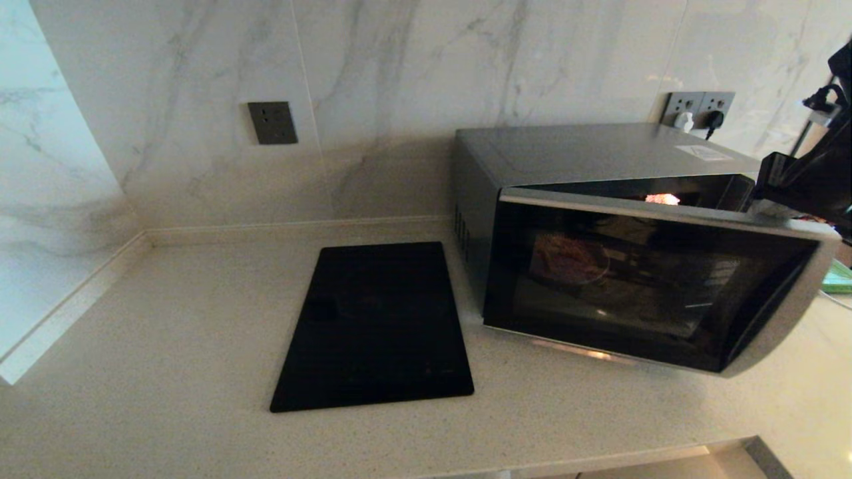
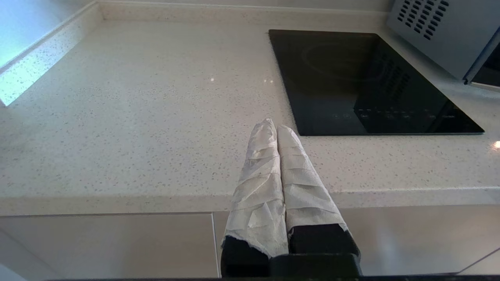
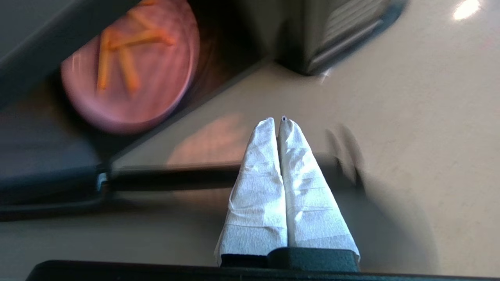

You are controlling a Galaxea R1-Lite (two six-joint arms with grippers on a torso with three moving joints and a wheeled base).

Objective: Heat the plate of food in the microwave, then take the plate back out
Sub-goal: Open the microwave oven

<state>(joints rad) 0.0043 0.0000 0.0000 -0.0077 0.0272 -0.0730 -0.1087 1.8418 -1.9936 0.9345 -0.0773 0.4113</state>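
Note:
The black and silver microwave stands at the back right of the counter. Its dark glass door is ajar, the right edge swung out, and a light glows inside. The lilac plate of food with a few orange fries sits in the cavity, dimly visible through the glass. My right arm is at the door's upper right corner. The right gripper is shut on nothing, outside the cavity above the counter. The left gripper is shut and empty, hanging over the counter's front edge left of the cooktop.
A flat black glass cooktop lies left of the microwave. Wall sockets sit on the marble backsplash, and plugs fill the sockets behind the microwave. A green board's edge shows at the far right. The counter's front edge is near.

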